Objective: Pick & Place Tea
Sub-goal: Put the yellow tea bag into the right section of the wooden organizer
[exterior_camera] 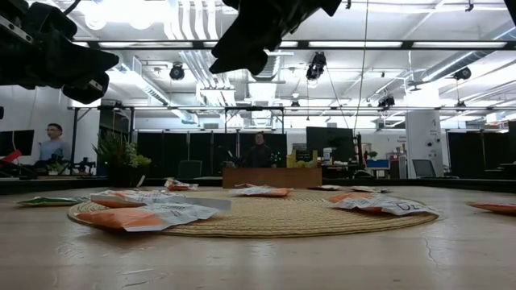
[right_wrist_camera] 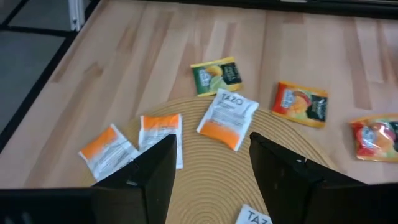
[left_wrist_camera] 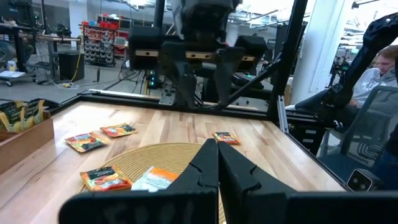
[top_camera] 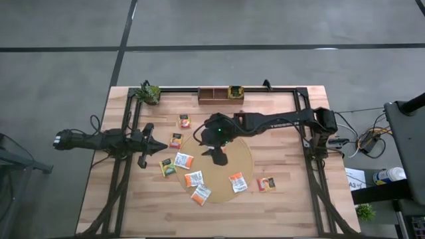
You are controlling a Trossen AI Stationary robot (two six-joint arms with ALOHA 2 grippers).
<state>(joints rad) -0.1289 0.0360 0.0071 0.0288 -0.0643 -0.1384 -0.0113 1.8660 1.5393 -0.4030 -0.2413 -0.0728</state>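
Pale plank tabletop [top_camera: 279,126] carried round woven mat [top_camera: 240,158]; flat square tea sachets [top_camera: 184,160] lay scattered frame centre. Right gripper [top_camera: 218,154] hung over mat, jaws wide, empty. Left gripper [top_camera: 159,147] waited frame left, jaws shut.

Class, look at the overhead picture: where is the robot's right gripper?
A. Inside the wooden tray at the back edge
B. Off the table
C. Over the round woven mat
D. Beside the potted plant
C: the right gripper hangs open over the round woven mat, with tea sachets lying below it.
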